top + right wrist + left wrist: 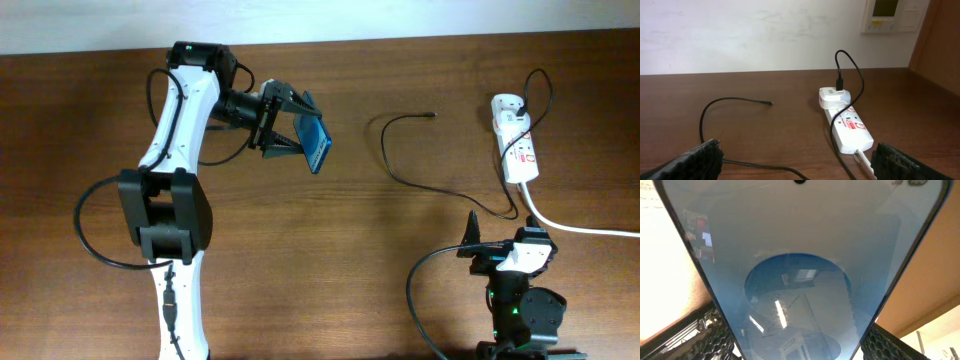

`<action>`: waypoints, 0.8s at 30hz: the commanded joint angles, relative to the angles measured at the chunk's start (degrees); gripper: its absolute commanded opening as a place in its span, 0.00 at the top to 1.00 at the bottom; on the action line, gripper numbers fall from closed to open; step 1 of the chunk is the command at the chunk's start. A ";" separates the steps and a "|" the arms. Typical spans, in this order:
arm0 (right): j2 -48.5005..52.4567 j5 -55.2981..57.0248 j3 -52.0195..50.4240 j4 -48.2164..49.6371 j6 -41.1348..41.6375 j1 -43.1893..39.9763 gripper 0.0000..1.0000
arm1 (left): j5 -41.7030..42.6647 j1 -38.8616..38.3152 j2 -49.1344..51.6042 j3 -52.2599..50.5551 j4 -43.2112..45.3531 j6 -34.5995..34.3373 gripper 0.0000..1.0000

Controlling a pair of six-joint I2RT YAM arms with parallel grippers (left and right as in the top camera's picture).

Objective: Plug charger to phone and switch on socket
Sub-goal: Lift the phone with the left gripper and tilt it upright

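Phone (317,145) first: I've got it pinched in the left claw (297,127), the two fingers (705,337) pressed on its long black edges. It's tilted, and its blue screen with the darker oval faces straight back at the wrist camera and fills that view.

The charger (385,150) lies on the table (350,260), well off to the phone side of that claw and touching neither claw. From the right claw (797,149), which is spread wide with nothing between its fingers, the thin black cable passes just under the fingertips, loops out to the left and ends in its small plug tip (771,103), ahead and left of the claw, lying free on the wood.

The socket (852,127) sits ahead and slightly right of the right claw, lying lengthwise away from it. At its far end the white adapter (834,96) is plugged in, with the black cable arching up from it. The thick white cord (580,228) leaves its near end, running off to the claw's right.
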 commanded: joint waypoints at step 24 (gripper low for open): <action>-0.28 -0.31 -0.31 -0.26 -0.20 0.02 0.01 | 3.19 1.03 -2.60 1.53 -0.26 2.21 0.52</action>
